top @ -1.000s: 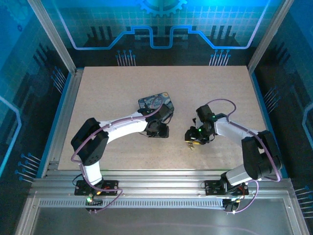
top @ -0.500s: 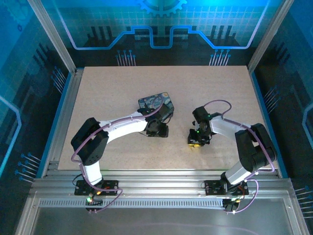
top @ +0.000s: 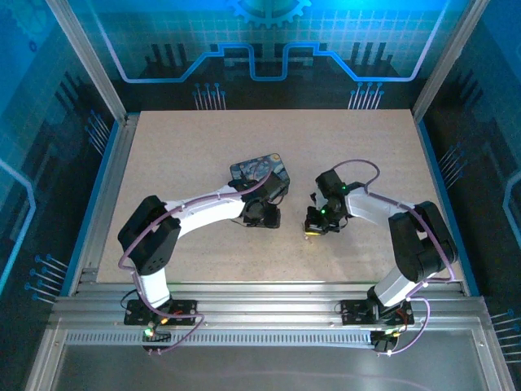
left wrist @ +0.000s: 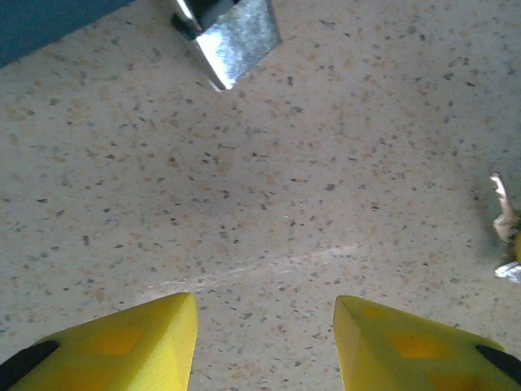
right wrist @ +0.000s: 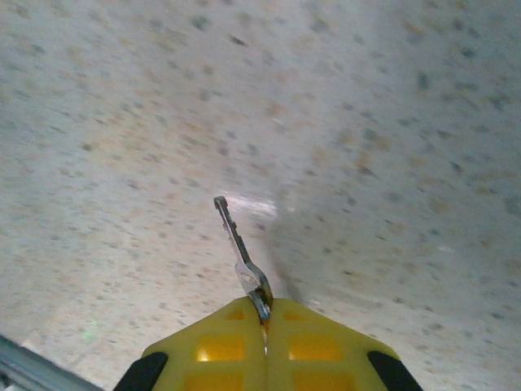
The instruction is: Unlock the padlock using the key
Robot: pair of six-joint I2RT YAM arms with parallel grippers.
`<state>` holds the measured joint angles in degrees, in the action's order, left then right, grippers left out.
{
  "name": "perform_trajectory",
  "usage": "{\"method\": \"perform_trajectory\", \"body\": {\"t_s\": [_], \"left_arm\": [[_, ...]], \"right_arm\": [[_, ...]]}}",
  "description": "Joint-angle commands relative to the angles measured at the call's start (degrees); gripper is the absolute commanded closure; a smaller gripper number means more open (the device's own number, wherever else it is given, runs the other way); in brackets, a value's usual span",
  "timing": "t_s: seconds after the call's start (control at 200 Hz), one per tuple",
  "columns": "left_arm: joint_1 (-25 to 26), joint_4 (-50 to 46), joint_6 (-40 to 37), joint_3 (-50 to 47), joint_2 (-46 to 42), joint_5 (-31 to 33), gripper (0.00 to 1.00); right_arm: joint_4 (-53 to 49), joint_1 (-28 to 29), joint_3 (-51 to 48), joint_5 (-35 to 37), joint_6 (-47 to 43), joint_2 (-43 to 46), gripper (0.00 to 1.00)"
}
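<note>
Key, thin and stiff, probably light and slippery, is pinched at its head end in the closed right hand, blade free above the tabletop; padlock lies just ahead of the half-open, empty left hand.

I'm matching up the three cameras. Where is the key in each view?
Right wrist: key at bottom centre, pinched in the right gripper.
Top external: at that gripper's tip, right of centre, too small to make out.
Left wrist: likely the silvery bit at the right edge.
Shared landmark: the speckled table.
</note>
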<state>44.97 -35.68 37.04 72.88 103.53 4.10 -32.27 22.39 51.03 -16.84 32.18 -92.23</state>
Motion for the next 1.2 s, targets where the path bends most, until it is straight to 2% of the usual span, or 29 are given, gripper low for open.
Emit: {"method": "perform_trajectory", "body": {"t_s": [0.0, 0.11, 0.2, 0.35, 0.545, 0.735, 1.001, 1.196], "left_arm": [[-0.3, 4.7, -1.0, -1.8, -1.3, -7.7, 0.55], [-0.6, 13.3, 2.6, -5.2, -1.8, -15.2, 0.59], [-0.9, 18.5, 5.5, -7.6, -2.7, -17.7, 0.62], [-1.6, 25.0, 7.4, -10.6, -4.5, -20.9, 0.66], [-1.6, 33.8, 10.3, -14.6, -6.1, -25.0, 0.69], [-1.6, 34.4, 8.5, -16.4, -8.6, -23.0, 0.76], [-0.8, 34.7, 2.0, -14.2, -6.6, -22.7, 0.78], [2.0, 26.9, -4.9, -8.2, -4.0, -15.5, 0.77]], "right_arm": [[3.4, -1.1, 0.5, -6.7, 2.2, 0.6, 1.00], [8.6, -2.5, -2.1, -12.6, 6.3, 2.5, 1.00], [11.9, -3.3, -3.5, -15.6, 10.4, 4.5, 1.00], [14.7, -4.7, -4.0, -17.9, 16.6, 6.5, 1.00], [17.7, -4.8, -5.1, -17.4, 24.9, 7.8, 1.00], [17.1, -4.7, -6.0, -14.5, 28.7, 7.9, 1.00], [18.4, -3.6, -7.0, -15.0, 35.1, 5.9, 1.00], [19.1, -3.3, -7.0, -16.0, 39.1, 4.4, 0.99]]}}
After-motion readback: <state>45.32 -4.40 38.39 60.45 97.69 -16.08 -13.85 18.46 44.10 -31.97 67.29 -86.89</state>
